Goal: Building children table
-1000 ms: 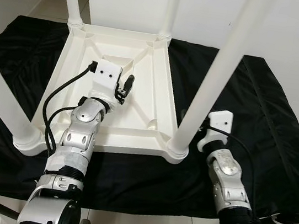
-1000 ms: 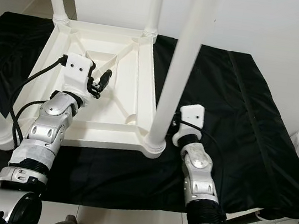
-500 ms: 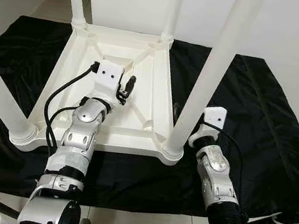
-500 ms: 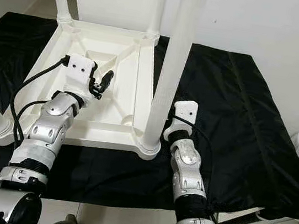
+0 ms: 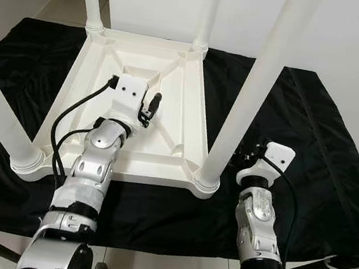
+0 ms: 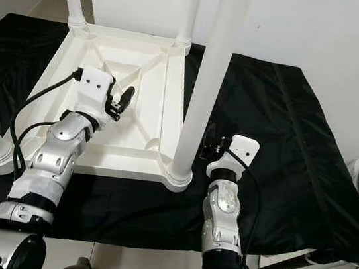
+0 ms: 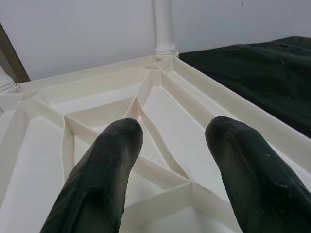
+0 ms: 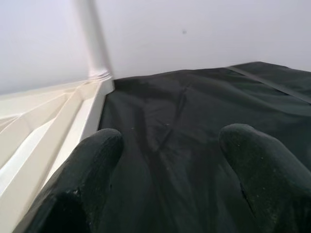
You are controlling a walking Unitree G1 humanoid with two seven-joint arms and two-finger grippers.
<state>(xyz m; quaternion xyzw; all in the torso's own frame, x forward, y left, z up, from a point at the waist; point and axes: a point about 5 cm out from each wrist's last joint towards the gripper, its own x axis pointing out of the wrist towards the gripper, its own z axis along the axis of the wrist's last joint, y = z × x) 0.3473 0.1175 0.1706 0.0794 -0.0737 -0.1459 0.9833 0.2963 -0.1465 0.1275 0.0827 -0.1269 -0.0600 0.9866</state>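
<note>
A: Start at the tools. What are they doing?

B: The left tool (image 5: 151, 106) hovers over the ribbed underside of the table (image 5: 187, 125), fingers (image 7: 112, 160) parted with nothing between them. The right tool (image 6: 208, 140) is spread just as wide, empty, over the black cloth (image 5: 325, 148) just beside the near right leg (image 5: 248, 97).

A: What has changed in the last second?

B: The right wrist has rolled over. Its white housing sat tucked close against the leg; now it has swung out to the right, and the fingers point forward over the cloth. The left arm has barely moved.

A: And for the build?

B: All four legs stand in their corner sockets, so I'd judge assembly nearly finished. The right tool looks to be moving away from that leg, perhaps to get ready for turning the table upright.

A: Materials?

B: The table is smooth, glossy white plastic, upside down on the cloth-covered bench: a square tray braced by diagonal ribs, with round tapering legs and ringed collars at the sockets. The cloth is thin, matte and creased.
</note>
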